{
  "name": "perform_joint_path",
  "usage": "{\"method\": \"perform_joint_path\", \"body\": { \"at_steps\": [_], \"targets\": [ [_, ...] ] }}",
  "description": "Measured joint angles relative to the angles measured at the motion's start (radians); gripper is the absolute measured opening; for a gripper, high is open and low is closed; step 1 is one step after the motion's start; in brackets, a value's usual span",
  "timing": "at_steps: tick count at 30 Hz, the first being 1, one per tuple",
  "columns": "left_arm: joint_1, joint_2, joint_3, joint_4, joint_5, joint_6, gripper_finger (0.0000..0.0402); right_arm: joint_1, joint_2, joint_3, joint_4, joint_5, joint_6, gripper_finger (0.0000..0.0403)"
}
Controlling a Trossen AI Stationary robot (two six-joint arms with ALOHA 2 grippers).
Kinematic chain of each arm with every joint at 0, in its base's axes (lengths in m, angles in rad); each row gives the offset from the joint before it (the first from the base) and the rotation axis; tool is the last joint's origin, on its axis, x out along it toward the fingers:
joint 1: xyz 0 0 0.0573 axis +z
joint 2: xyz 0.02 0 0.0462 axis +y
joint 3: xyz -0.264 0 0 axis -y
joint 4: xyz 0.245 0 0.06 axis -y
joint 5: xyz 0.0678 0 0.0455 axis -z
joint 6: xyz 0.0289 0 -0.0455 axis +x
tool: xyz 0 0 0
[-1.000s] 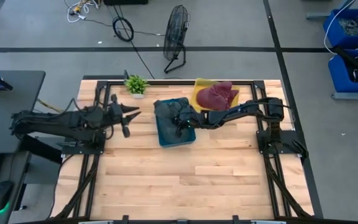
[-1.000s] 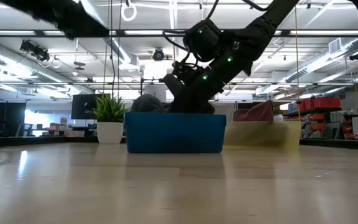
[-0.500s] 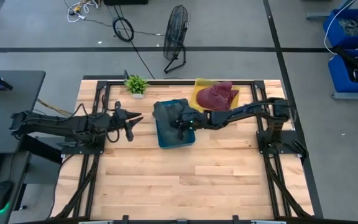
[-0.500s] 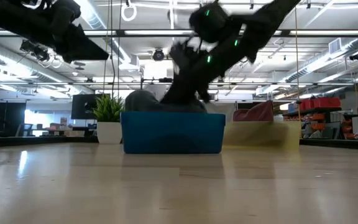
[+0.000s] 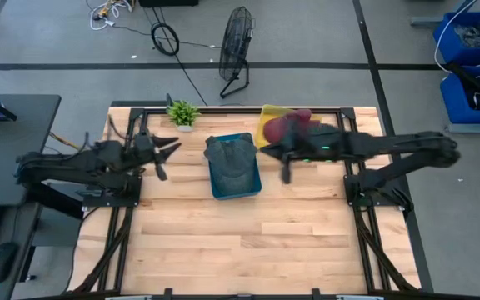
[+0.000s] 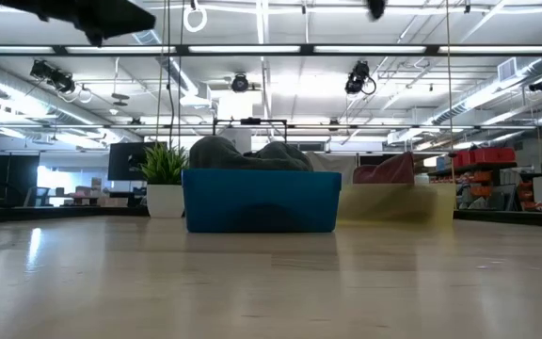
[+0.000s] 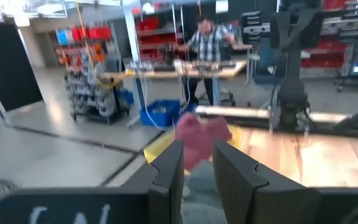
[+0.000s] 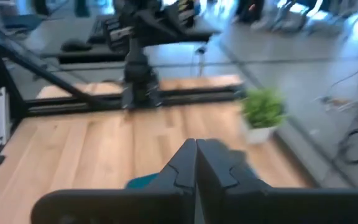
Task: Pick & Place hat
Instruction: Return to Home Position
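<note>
A grey hat (image 5: pixel 232 152) lies in the blue bin (image 5: pixel 248 185) at mid table, and its crown (image 6: pixel 243 154) rises above the bin's rim. A maroon hat (image 5: pixel 292 125) rests on the yellow tray (image 5: pixel 267 112) behind the bin's right side. My right gripper (image 5: pixel 284 172) hovers just right of the bin, high above the table (image 6: pixel 375 8), with its fingers shut (image 8: pixel 196 154) on nothing. My left gripper (image 5: pixel 172 158) waits open (image 7: pixel 197 163) in the air left of the bin, pointing toward it.
A small potted plant (image 5: pixel 182 112) stands near the far edge, left of the bin. Black frame rails (image 5: pixel 223 107) run round the table. Bare wood (image 5: pixel 248 242) fills the near half. A person (image 7: pixel 207 43) stands in the room beyond.
My right gripper has risen out of the blue bin and swung toward the table's right, leaving the grey hat lying in the bin. The bin has slid slightly left. My left gripper has drawn back a little toward the left.
</note>
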State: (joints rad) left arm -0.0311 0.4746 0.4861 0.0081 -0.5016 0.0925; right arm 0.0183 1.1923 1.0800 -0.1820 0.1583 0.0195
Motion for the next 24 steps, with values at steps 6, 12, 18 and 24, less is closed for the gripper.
{"method": "perform_joint_path", "body": {
  "at_steps": [6, 12, 18, 24],
  "targets": [
    [0.0, -0.197, -0.008, -0.202, -0.003, -0.029, 0.0087, 0.083, -0.26, -0.171, -0.02, 0.082, -0.041, 0.0011],
    [0.0, -0.354, -0.11, -0.149, -0.003, -0.006, 0.0087, 0.126, -0.485, -0.523, 0.212, -0.025, -0.139, 0.0011],
    [0.022, -0.446, -0.232, -0.013, -0.068, 0.081, 0.0087, 0.126, -0.64, -0.78, 0.506, -0.149, -0.223, 0.0011],
    [0.065, -0.466, -0.302, -0.003, -0.068, 0.002, 0.0087, 0.118, -0.816, -0.915, 0.535, -0.141, -0.19, 0.0011]
  ]
}}
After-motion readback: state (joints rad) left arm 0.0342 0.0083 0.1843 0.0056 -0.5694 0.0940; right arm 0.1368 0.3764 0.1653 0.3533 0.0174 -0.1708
